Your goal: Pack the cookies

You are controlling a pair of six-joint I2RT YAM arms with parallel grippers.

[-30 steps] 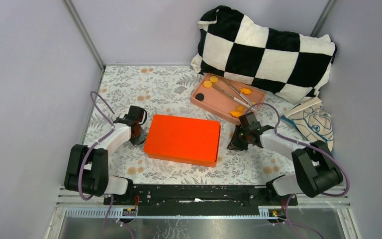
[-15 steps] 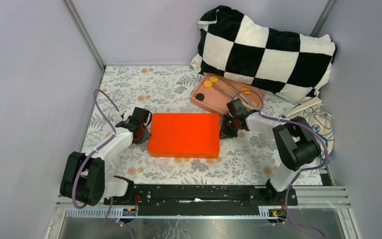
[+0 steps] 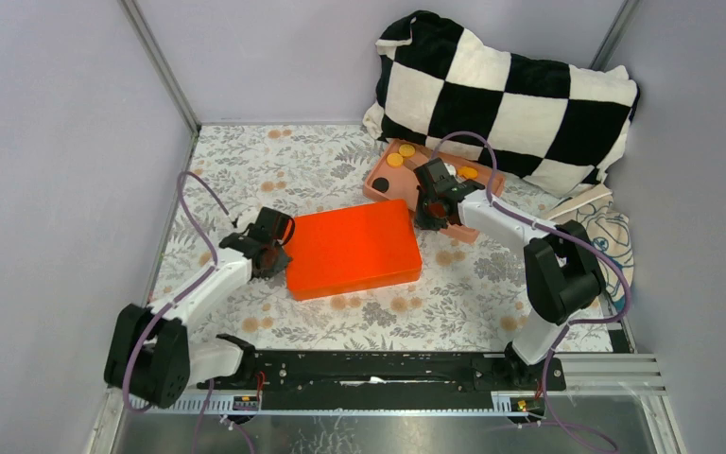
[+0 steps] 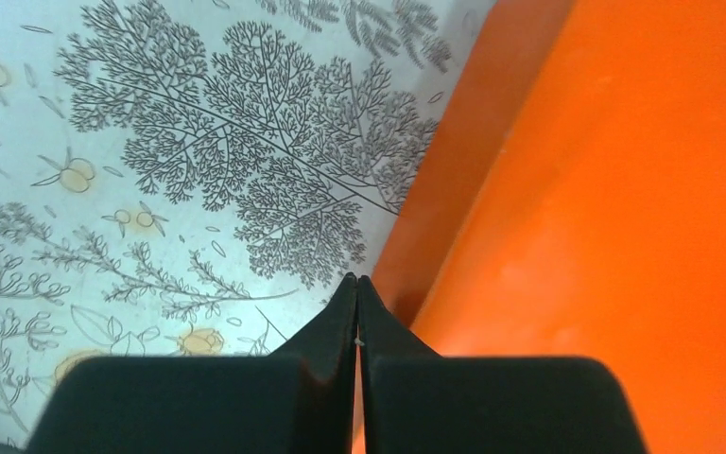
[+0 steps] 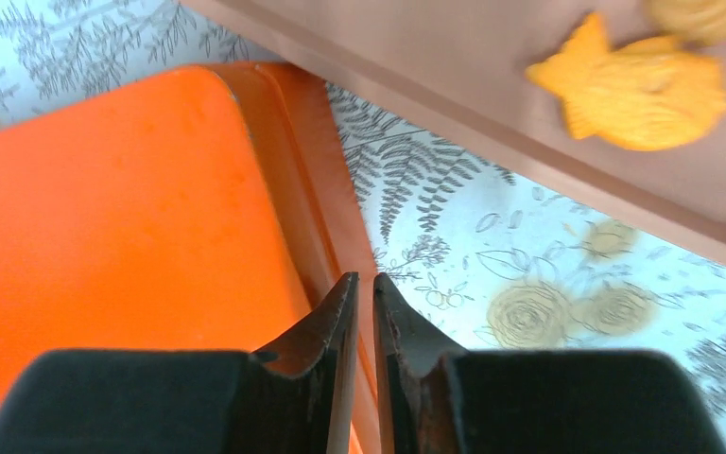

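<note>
Left end effector (image 3: 279, 251), from above, sits at the box's (image 3: 352, 248) left edge, right end effector (image 3: 427, 216) at its far corner; cookies (image 3: 395, 160) lie in the tray (image 3: 389, 199) behind. Left wrist: my fingers (image 4: 326, 326) are pressed together, empty. Right wrist: mine stand a slit apart at the box rim; the cookies beside look light, brittle, so pinch edges gently.

My left arm (image 3: 198, 288) stretches low from its base, forward and toward the middle. At its end my left gripper (image 4: 356, 284) points down and inward, its two fingers pressed flat together with nothing between them. My right arm (image 3: 503, 222) rises from its base, folds at the elbow and reaches forward and to the left. My right gripper (image 5: 363, 282) tilts downward there, its fingers only a narrow slit apart and holding nothing.
</note>
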